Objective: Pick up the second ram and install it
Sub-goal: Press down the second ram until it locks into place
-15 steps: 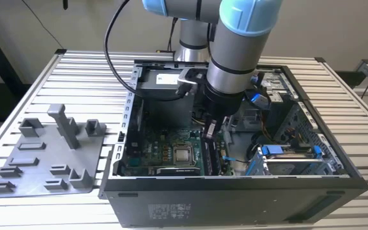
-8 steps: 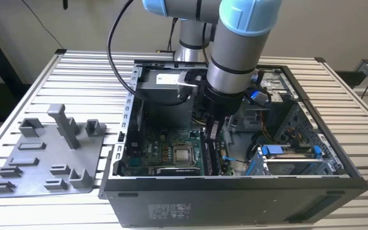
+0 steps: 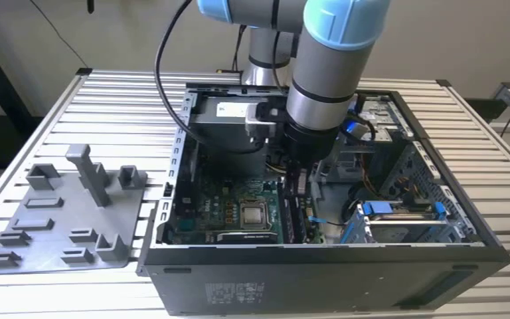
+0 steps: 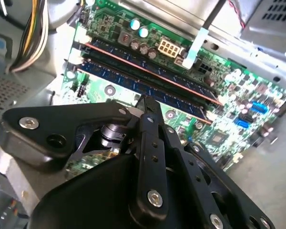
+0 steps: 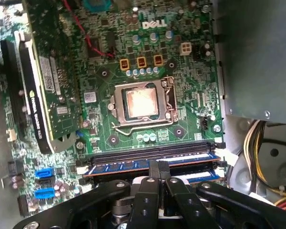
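My gripper (image 3: 296, 174) reaches down into the open computer case (image 3: 326, 266), over the memory slots of the green motherboard (image 5: 148, 57). In both wrist views the two black fingers (image 5: 158, 168) are pressed together with nothing between them. The tips (image 4: 148, 102) rest on or just above the top edge of the second ram (image 4: 128, 84), a long dark stick with blue labels standing in its slot. Another stick (image 4: 148, 63) stands in the slot beside it. In the first wrist view the second ram (image 5: 128, 165) runs crosswise under the fingertips.
The processor in its socket (image 5: 142, 103) lies beside the slots, and a graphics card (image 5: 43, 90) stands upright further along the board. Cable bundles (image 5: 257, 143) and the power supply (image 3: 228, 123) crowd the case. A grey fixture plate (image 3: 64, 219) lies at the exterior view's left.
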{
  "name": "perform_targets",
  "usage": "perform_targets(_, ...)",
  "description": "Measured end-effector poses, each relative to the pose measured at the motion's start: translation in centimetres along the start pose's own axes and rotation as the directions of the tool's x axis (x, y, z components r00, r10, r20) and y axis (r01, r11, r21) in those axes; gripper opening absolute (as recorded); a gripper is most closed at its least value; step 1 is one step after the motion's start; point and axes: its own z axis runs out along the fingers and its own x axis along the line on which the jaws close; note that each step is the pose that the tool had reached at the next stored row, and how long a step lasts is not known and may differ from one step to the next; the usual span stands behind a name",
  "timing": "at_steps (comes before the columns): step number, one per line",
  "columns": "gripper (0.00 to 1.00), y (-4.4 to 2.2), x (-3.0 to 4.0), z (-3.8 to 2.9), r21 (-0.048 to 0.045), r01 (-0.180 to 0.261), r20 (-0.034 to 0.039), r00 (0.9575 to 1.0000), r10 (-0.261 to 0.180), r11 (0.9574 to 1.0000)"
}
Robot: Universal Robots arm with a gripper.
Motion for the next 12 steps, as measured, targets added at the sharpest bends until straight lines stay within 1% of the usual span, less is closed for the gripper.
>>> perform_targets(2,0.11,0.00,0.00,0.01,0.0004,0.032,-0.0007,0.9995,-0.032,0.9995)
perform_targets(5,0.11,0.03,0.01,0.02,0.0015,0.073,-0.0015,0.9974,-0.073,0.9974)
perform_targets(12,0.11,0.04,0.00,0.11,0.0018,0.075,-0.0014,0.9972,-0.075,0.9972)
